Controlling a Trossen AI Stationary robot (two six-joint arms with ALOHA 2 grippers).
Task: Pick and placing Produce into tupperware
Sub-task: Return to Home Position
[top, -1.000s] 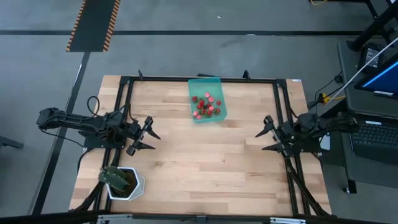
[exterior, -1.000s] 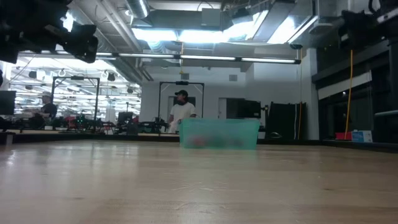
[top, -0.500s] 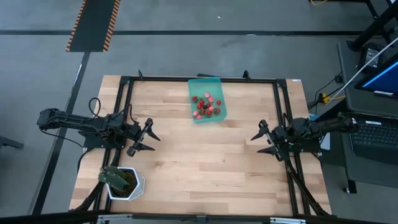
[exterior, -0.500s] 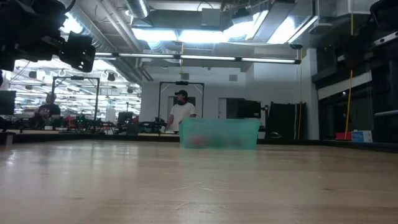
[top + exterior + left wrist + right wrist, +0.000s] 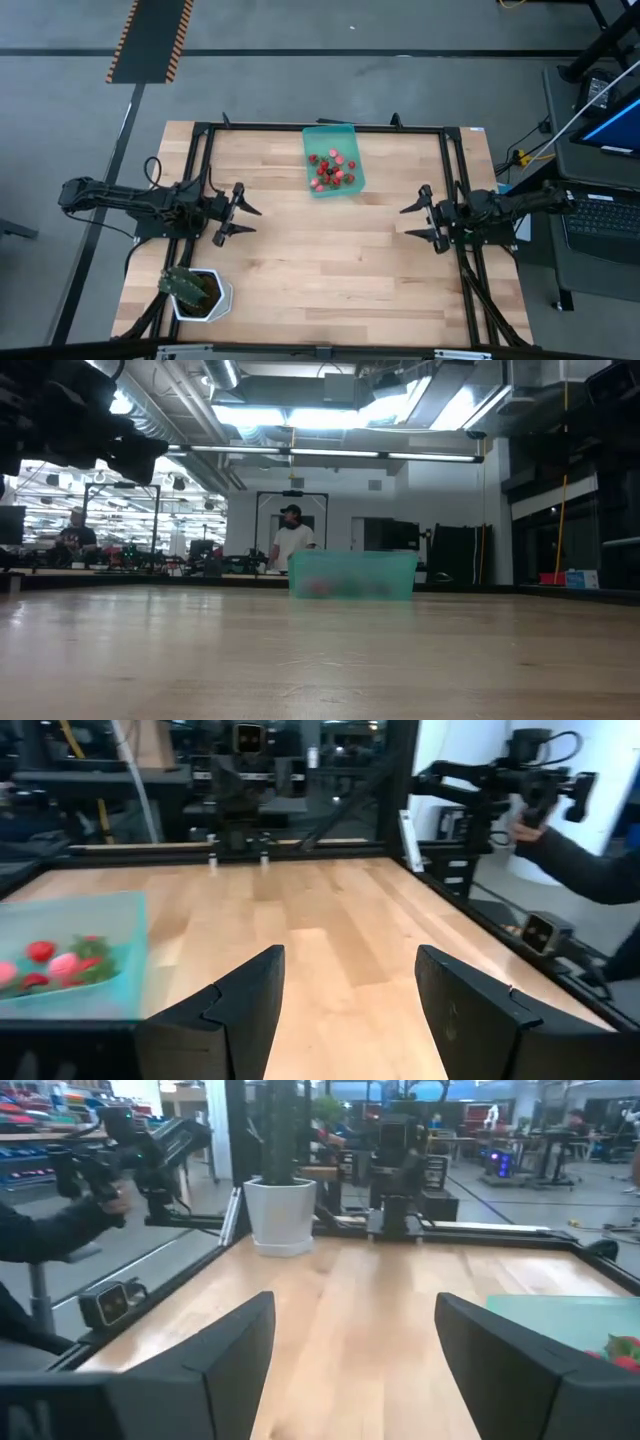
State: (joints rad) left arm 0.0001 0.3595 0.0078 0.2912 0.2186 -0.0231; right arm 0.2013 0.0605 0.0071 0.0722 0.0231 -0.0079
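Both grippers hang empty, fingers spread wide: the left gripper (image 5: 243, 221) by the table's (image 5: 330, 275) left edge, the right gripper (image 5: 408, 222) by its right. The fruits (image 5: 332, 170) lie in the teal container (image 5: 328, 128) at the far edge. My low view shows a person (image 5: 292, 543) behind it. Over the last second the right gripper has edged inward.

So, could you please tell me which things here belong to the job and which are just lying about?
Job: tupperware; produce, all inside it; left gripper and right gripper, both open and empty.
Lying about: white pot with a plant.
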